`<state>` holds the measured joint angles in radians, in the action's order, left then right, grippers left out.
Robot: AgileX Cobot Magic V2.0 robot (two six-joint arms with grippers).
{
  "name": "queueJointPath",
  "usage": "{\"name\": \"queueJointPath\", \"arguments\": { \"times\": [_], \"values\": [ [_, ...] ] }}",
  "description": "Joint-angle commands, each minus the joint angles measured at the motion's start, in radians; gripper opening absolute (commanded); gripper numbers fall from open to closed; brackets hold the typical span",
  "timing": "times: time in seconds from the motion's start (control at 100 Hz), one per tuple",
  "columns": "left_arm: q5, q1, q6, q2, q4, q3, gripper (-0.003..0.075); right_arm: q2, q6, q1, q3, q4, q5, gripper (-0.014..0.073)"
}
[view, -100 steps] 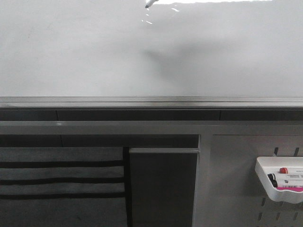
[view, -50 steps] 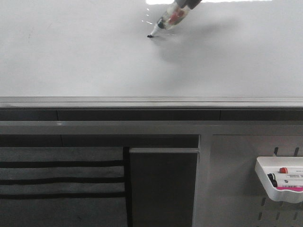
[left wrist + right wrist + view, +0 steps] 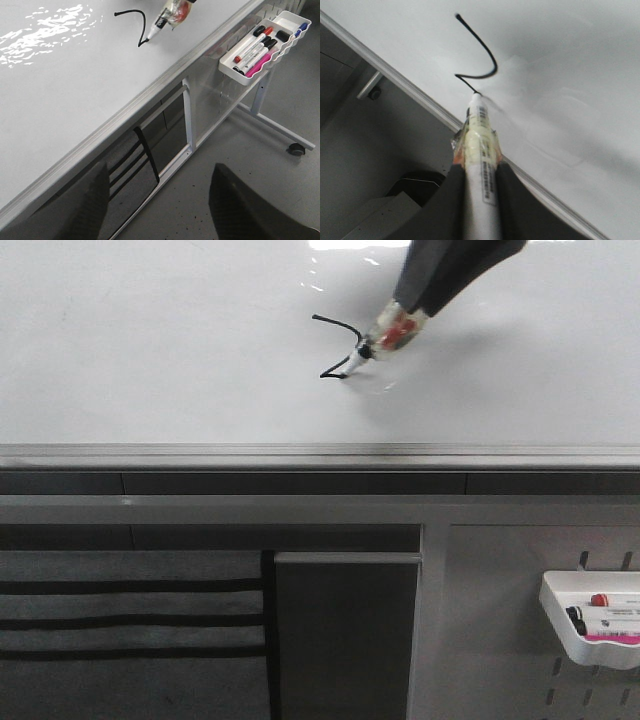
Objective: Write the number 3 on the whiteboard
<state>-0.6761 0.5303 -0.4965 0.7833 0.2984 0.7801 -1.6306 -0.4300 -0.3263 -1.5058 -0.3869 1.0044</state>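
Grey workshop corner under bright overhead light

A grey pegboard panel (image 3: pixel 500 630) is standing below the metal frame, carrying a white wavy-edged tray (image 3: pixel 265 47) of spare markers (image 3: pixel 252 50) near its right edge. To the left, a dark open bay (image 3: pixel 345 640) is sitting beside a grey panel crossed by black horizontal stripes (image 3: pixel 130 620). A white metal leg (image 3: pixel 272 125) is running down to a black caster (image 3: pixel 297 149) resting on the speckled grey floor (image 3: pixel 200 200). Overhead light is throwing white glare from above.
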Motion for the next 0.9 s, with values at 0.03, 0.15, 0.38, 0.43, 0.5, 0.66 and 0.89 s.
{"name": "queueJointPath", "arguments": {
  "times": [0.03, 0.15, 0.38, 0.43, 0.5, 0.66, 0.89],
  "values": [
    [0.063, -0.004, 0.007, -0.001, 0.026, 0.026, 0.0408, 0.068, 0.006, 0.019, 0.040, 0.029, -0.078, 0.0039],
    [0.063, -0.004, 0.007, -0.001, 0.026, 0.026, 0.0408, 0.064, -0.019, -0.040, 0.107, -0.039, -0.218, 0.0039],
    [0.063, -0.004, 0.007, -0.001, 0.026, 0.026, 0.0408, 0.049, -0.019, -0.119, 0.093, -0.089, -0.336, 0.0039],
    [0.063, -0.004, 0.007, -0.001, 0.026, 0.026, 0.0408, 0.068, -0.026, -0.119, 0.076, -0.122, -0.293, 0.0039],
    [0.063, -0.004, 0.007, -0.001, 0.026, 0.026, 0.0408, 0.124, -0.083, -0.119, 0.076, -0.168, -0.222, 0.0039],
    [0.065, -0.004, 0.007, -0.001, 0.026, 0.026, 0.0408, 0.281, -0.096, -0.119, 0.161, -0.188, -0.132, 0.0040],
    [0.065, -0.004, 0.007, -0.001, 0.026, 0.026, 0.0408, 0.471, -0.124, -0.119, 0.413, -0.190, -0.227, 0.0040]
  ]
}}
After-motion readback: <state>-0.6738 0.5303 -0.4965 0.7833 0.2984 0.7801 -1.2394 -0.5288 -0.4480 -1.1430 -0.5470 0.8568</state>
